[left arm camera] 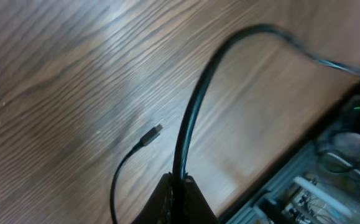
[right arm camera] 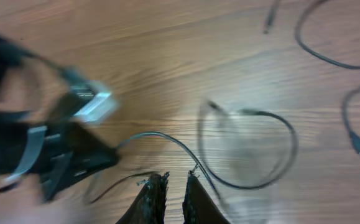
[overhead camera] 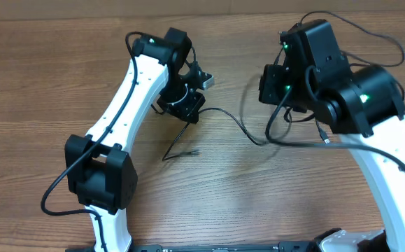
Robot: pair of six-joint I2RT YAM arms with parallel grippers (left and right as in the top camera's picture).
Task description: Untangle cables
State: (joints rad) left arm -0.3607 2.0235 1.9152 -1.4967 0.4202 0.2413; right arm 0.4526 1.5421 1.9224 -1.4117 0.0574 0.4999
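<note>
Cables (left arm camera: 192,112) in loose black strands on the wooden desk (left arm camera: 55,74), one strand clamped in the left gripper (left arm camera: 178,190), right gripper (right arm camera: 175,193) over a loop beyond, jaws nearly together, grasp cannot be told

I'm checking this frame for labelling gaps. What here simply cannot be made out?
Right wrist: motion blur; unclear whether the right gripper grips anything.
Overhead: its fingertips hidden under the right arm.
Left wrist: the cable in the left gripper blurs toward the right edge, end unseen.
Overhead: loose plug too small to identify.
</note>
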